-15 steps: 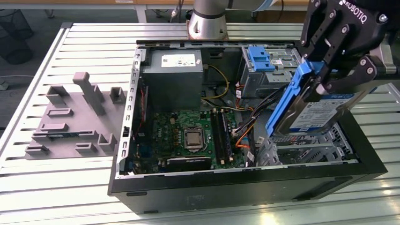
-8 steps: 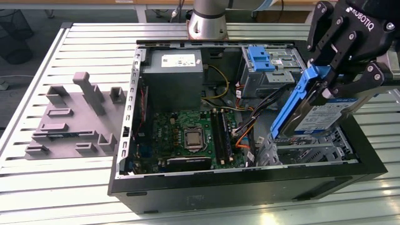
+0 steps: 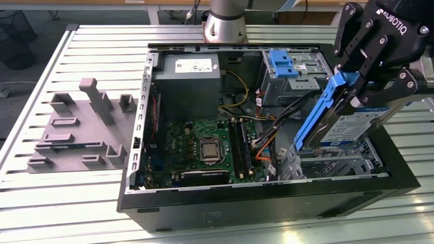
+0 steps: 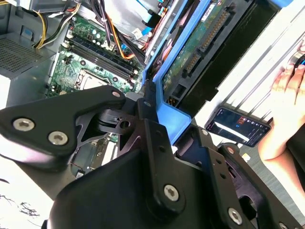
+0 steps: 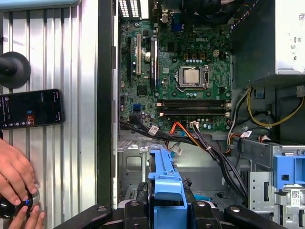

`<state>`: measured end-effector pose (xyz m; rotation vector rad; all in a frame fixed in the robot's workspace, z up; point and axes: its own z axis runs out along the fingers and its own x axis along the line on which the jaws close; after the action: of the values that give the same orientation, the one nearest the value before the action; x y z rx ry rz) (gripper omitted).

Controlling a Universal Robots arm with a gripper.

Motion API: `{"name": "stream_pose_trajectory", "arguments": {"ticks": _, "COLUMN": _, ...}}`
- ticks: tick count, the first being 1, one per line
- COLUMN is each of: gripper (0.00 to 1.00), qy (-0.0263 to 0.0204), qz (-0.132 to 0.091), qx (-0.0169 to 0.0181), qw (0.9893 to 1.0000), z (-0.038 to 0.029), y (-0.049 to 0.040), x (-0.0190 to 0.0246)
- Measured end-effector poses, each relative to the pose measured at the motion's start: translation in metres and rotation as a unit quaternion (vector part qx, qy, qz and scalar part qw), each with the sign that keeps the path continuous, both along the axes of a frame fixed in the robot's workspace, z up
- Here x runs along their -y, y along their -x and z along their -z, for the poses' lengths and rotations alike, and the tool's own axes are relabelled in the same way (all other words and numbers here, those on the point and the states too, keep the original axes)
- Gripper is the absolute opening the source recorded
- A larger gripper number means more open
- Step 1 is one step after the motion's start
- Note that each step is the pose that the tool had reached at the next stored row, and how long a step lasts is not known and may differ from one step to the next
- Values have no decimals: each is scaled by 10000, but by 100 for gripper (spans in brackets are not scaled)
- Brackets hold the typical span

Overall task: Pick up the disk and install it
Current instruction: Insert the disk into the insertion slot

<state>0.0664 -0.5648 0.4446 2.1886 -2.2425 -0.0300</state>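
Slatted metal tabletop (image 3: 81,203), open black computer case (image 3: 271,201) — claw (image 3: 369,94) clamps the blue-framed silver disk (image 3: 342,127), tilted on edge above its drive cage, presumably for insertion.

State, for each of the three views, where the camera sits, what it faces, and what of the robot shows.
Exterior view: off the arm, above the open computer case; gripper holds the disk.
First wrist view: on the arm, facing the motherboard; gripper base shows.
Second wrist view: behind the gripper, facing along the disk.
Both wrist views share a phone and a hand.

Slatted metal table (image 3: 81,203), grey floor (image 3: 40,56)
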Motion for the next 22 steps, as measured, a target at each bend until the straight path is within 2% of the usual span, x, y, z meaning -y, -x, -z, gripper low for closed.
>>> {"name": "stream_pose_trajectory", "arguments": {"ticks": 9, "gripper": 36, "qy": -1, "qz": 0, "qx": 2, "qw": 10000, "z": 10, "y": -3, "x": 0}}
{"name": "stream_pose_trajectory", "arguments": {"ticks": 13, "gripper": 36, "qy": 0, "qz": 0, "qx": 3, "qw": 10000, "z": 43, "y": -45, "x": 0}}
{"name": "stream_pose_trajectory", "arguments": {"ticks": 19, "gripper": 36, "qy": 0, "qz": 0, "qx": 28, "qw": 10000, "z": 93, "y": -48, "x": 2}}
{"name": "stream_pose_trajectory", "arguments": {"ticks": 22, "gripper": 36, "qy": 1, "qz": 0, "qx": 29, "qw": 10000, "z": 107, "y": -47, "x": 10}}
